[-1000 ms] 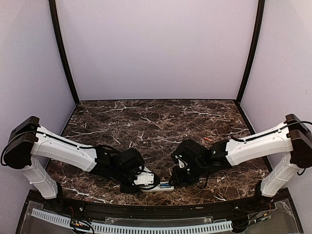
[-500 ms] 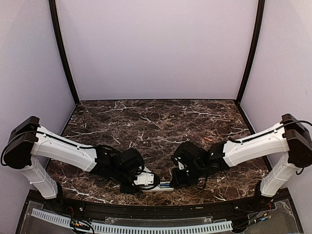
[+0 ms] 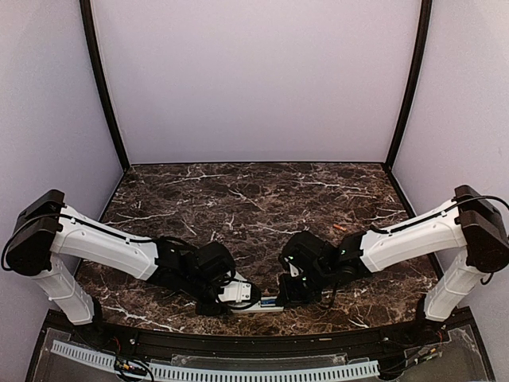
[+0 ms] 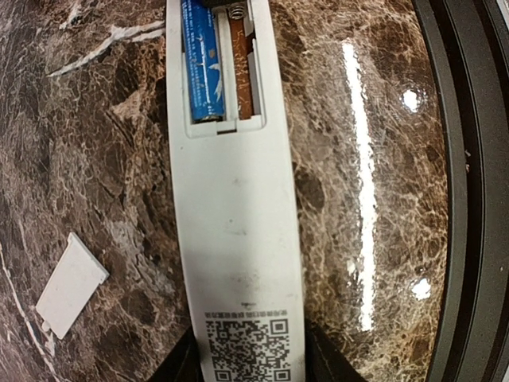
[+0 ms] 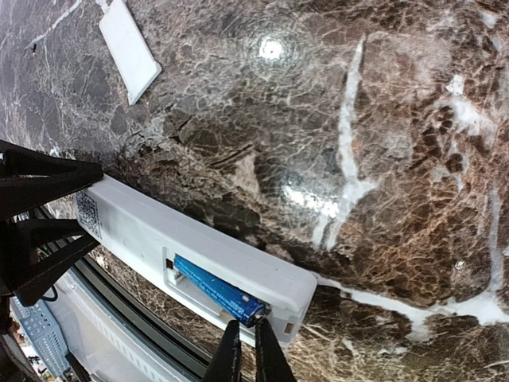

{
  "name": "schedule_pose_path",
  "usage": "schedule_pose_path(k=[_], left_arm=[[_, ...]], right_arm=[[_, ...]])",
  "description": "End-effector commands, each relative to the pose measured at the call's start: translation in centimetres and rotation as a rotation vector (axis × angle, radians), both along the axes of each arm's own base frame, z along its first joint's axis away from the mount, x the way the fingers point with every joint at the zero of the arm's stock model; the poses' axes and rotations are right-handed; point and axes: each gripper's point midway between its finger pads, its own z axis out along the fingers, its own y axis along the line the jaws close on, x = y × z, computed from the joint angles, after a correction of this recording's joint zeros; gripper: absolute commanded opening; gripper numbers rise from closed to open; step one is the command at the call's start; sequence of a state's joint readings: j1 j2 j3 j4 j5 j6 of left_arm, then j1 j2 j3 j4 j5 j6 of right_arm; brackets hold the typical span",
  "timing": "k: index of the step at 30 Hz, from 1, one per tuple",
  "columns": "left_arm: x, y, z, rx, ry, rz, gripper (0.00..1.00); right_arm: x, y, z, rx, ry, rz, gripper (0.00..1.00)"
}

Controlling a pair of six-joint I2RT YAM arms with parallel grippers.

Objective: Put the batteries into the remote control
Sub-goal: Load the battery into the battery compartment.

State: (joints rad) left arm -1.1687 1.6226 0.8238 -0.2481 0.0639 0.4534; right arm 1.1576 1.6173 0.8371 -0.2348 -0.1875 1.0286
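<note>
The remote control is a slim white bar lying back-up near the front edge of the marble worktop, with a QR label at the end clamped by the left tool. Its open battery bay holds the blue battery in one slot, while the other slot shows only a spring. The right tool, its fingers nearly together, touches that battery's end; the orange battery and the white cover lie apart on the worktop.
</note>
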Motion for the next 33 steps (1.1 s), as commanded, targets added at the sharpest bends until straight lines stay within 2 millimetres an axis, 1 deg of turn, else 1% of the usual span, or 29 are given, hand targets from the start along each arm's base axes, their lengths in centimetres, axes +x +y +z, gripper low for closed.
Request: schedule_pose_path(k=[1,7,15,20,22,26,30,33], left_arm=[[-1.0,1.8,-1.4,0.074,0.048,-0.004,0.4],[-1.0,1.7,-1.4,0.073,0.052,-0.006,0.39],[-1.0,1.7,-1.4,0.074,0.053,-0.008,0.39],[-1.0,1.3,-0.9,0.05,0.048,-0.013,0.41],[-1.0,0.9,-0.5,0.032,0.048,-0.02,0.43],[-1.2,-0.3,0.8,-0.033,0.058,-0.034,0.51],[-1.1,-1.9,2.7,-0.119,0.053,-0.044,0.57],[-1.0,-3.0,3.9,-0.182,0.055,-0.051,0.6]], right_arm=[[0.1,0.6,-1.0,0.021,0.012,-0.003,0.06],[0.1,0.6,-1.0,0.021,0.009,0.001,0.06],[0.3,1.4,-1.7,0.018,0.012,0.023,0.05],[0.6,0.9,-2.2,0.002,0.015,0.007,0.05],[0.8,0.6,-2.7,-0.012,0.023,-0.001,0.05],[0.9,-0.1,-4.0,-0.05,0.037,-0.001,0.04],[1.0,-0.5,-4.3,-0.075,0.03,-0.005,0.03],[1.2,-0.4,-4.4,-0.081,0.027,0.0,0.03]])
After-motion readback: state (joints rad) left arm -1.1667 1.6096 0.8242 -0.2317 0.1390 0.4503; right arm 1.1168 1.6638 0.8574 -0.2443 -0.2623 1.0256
